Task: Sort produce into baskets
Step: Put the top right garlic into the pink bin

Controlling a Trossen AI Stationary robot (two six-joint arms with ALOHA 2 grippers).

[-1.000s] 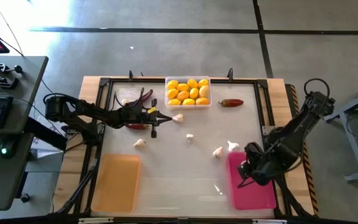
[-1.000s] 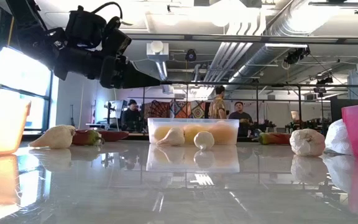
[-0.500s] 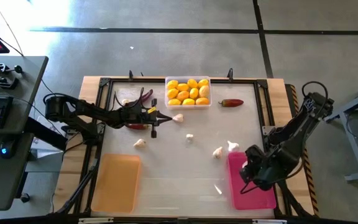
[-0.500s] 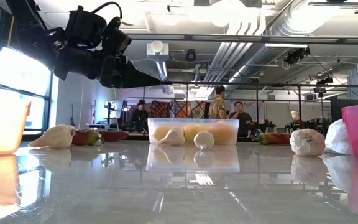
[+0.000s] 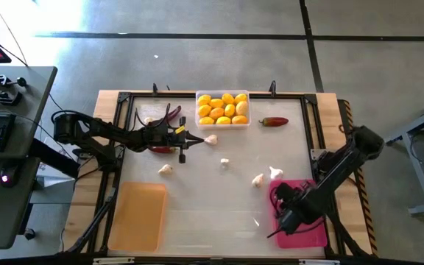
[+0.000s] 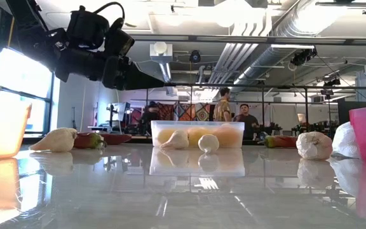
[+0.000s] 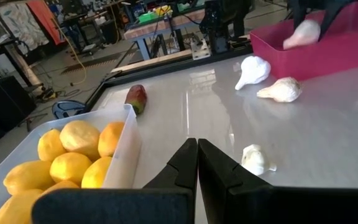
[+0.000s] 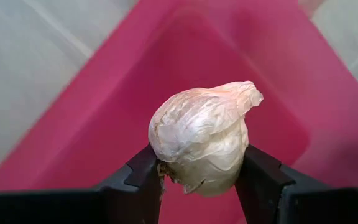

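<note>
Unlabelled pink tray (image 8: 92, 124), pincer-held garlic (image 8: 201, 137)

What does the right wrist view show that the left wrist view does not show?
Only the right wrist view shows in close-up the right gripper shut on a garlic bulb, close above the pink tray. Only the left wrist view shows the clear tray of lemons, one red chili, three loose garlic bulbs and the shut left gripper. Both views show the pink tray.

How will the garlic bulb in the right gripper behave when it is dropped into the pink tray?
The garlic bulb looks papery and light, so it should land softly. Its rounded body may roll before settling. The right gripper pinches only its lower half above the pink tray, so it could tilt on release.
</note>
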